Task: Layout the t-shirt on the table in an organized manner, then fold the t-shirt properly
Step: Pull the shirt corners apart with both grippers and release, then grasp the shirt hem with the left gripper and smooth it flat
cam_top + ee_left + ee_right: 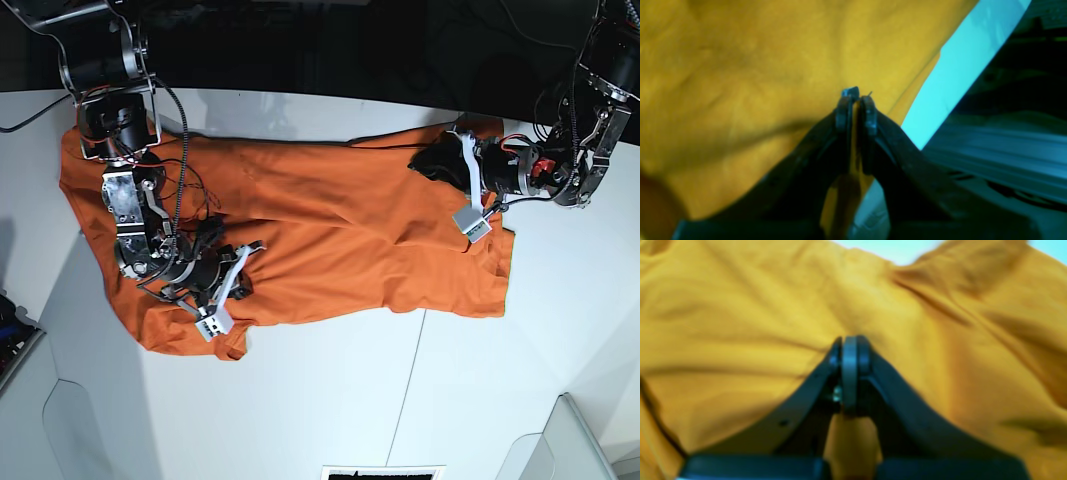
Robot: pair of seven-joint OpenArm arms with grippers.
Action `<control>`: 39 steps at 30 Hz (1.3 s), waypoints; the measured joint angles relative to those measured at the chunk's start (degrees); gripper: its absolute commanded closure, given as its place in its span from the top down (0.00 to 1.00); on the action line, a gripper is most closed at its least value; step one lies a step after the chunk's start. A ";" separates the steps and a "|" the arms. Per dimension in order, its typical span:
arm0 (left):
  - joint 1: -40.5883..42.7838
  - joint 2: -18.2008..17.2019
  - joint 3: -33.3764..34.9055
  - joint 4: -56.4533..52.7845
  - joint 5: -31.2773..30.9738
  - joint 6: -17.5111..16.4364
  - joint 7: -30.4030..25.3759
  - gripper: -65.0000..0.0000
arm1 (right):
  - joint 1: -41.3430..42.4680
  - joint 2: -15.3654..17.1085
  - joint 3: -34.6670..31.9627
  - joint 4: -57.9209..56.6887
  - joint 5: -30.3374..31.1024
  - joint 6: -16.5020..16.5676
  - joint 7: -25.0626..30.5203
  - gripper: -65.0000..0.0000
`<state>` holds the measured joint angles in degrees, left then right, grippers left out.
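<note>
The orange t-shirt (330, 240) lies spread and wrinkled across the far half of the white table (400, 400), its long side running left to right. My left gripper (425, 165) is at the shirt's far right corner. In the left wrist view its jaws (855, 96) are shut, with a sliver of orange cloth (740, 83) between them, close to the table edge (957, 73). My right gripper (232, 268) is over the shirt's near left part. In the right wrist view it (849, 340) is shut, and creases in the cloth (740, 306) radiate from its tip.
A thin dark seam (405, 370) runs down the near table. Loose cables (185, 170) hang over the shirt by the right arm. Grey objects stand at the near left corner (15, 350) and the near right corner (575, 440). It is dark beyond the far edge.
</note>
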<state>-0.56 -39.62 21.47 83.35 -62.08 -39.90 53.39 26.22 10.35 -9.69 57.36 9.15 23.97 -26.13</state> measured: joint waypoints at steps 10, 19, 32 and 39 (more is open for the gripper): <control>3.89 -6.78 0.00 0.24 -8.63 -0.46 5.27 0.09 | 0.17 3.28 2.08 0.00 -1.09 -2.99 0.13 0.00; 4.50 -10.05 -0.31 2.99 -20.17 0.22 15.65 0.09 | 1.25 3.80 8.92 -0.55 -1.09 -3.96 -2.60 0.00; -3.96 -5.31 -13.46 16.72 -6.93 0.37 2.14 0.09 | 0.22 3.63 9.09 17.29 7.78 -4.07 -13.53 0.00; -9.57 5.01 -13.38 6.97 5.92 0.20 -5.16 0.09 | -13.70 3.41 9.11 30.86 12.48 -2.27 -19.43 0.00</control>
<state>-10.13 -34.61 8.10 90.32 -56.16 -39.70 48.23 12.51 13.76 -0.58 88.23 21.63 21.69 -45.56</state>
